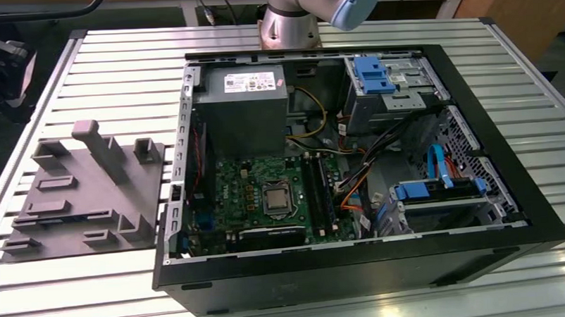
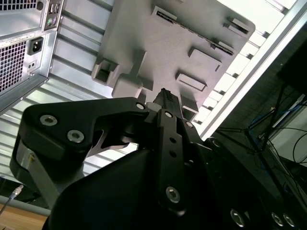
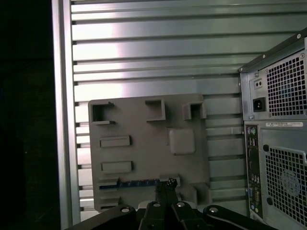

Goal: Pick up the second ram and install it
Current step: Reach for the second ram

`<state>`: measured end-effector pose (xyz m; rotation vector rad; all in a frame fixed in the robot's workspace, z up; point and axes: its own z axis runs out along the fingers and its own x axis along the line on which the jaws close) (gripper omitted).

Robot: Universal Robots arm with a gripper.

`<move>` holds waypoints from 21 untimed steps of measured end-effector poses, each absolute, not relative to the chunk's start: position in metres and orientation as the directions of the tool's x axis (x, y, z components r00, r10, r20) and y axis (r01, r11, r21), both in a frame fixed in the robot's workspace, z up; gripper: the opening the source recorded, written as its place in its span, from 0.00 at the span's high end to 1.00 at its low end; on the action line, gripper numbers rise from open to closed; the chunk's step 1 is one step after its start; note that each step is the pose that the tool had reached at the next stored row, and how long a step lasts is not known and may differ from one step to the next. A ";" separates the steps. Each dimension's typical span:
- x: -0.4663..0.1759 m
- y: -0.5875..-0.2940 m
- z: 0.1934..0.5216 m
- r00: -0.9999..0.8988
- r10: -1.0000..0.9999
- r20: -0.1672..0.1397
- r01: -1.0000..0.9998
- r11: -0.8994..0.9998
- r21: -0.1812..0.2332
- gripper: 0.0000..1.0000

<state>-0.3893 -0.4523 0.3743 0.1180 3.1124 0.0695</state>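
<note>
The second ram is a thin blue-green strip standing on edge in a slot of the grey moulded tray. In the first wrist view my gripper hangs high above that tray, its tips over the strip's end, fingers together with nothing between them. The second wrist view shows the black gripper over the same tray. In the exterior view the tray lies to the left of the open computer case, whose motherboard carries black memory slots.
The grey power supply fills the case's far corner, with blue drive brackets and cables towards the exterior view's right. The case's rear panel stands beside the tray. The slatted aluminium table ends close to the tray.
</note>
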 end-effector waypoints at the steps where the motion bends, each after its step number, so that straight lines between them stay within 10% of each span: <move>1: -0.390 -0.452 0.374 -0.997 0.076 -0.024 0.075 0.996 0.046 0.89; 21: -0.395 -0.455 0.371 -0.997 0.076 -0.024 0.075 0.996 0.046 0.89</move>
